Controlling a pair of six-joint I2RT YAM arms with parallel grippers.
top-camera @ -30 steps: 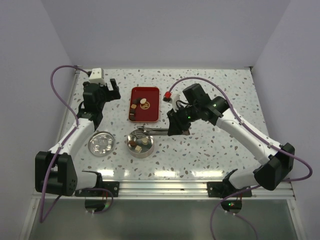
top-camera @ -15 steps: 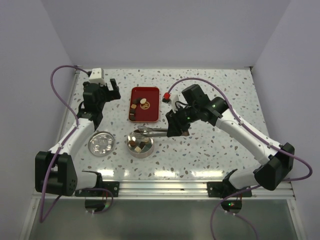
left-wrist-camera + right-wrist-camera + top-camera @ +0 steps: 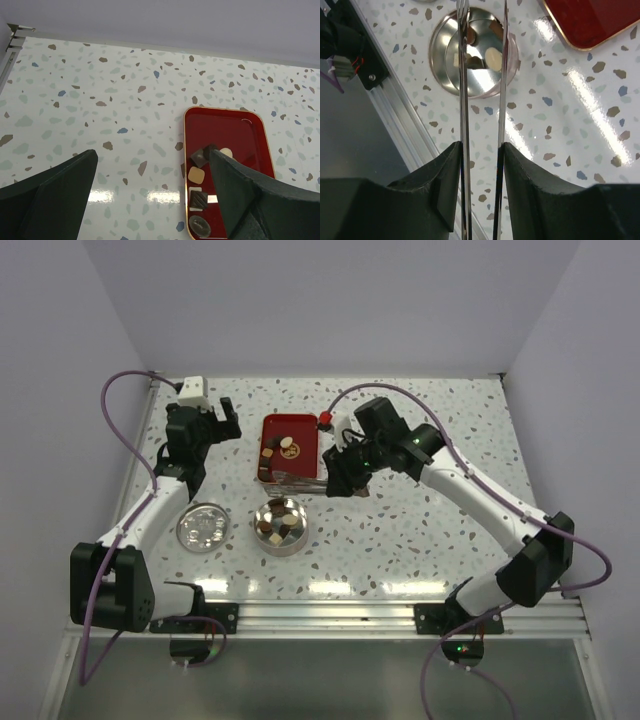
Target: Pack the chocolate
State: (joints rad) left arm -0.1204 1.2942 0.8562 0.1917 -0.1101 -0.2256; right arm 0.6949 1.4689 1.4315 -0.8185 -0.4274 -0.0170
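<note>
left gripper (image 3: 152, 159) spread wide, empty, worktop (image 3: 420, 530) far-left | right gripper (image 3: 481, 147) clamping one tongs (image 3: 463, 75) | chocolate (image 3: 196, 174): at least six on one red tray (image 3: 225, 125), far-centre; about five in one tin (image 3: 436, 60), near-centre | one lid (image 3: 203, 527) left of tin

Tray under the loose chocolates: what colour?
Red tray, thin gold rim; clearest in the left wrist view.

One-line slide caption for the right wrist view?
Right fingers clamp metal tongs; beyond them, open tin holding chocolate, red tray corner behind.

Chocolate pieces (image 3: 198, 157), dark brown and pale cream, squarish or round, some loose on red tray (image 3: 260, 130) at the tips of right gripper's (image 3: 337, 483) tongs (image 3: 298, 478), others inside round tin (image 3: 285, 546) nearby
</note>
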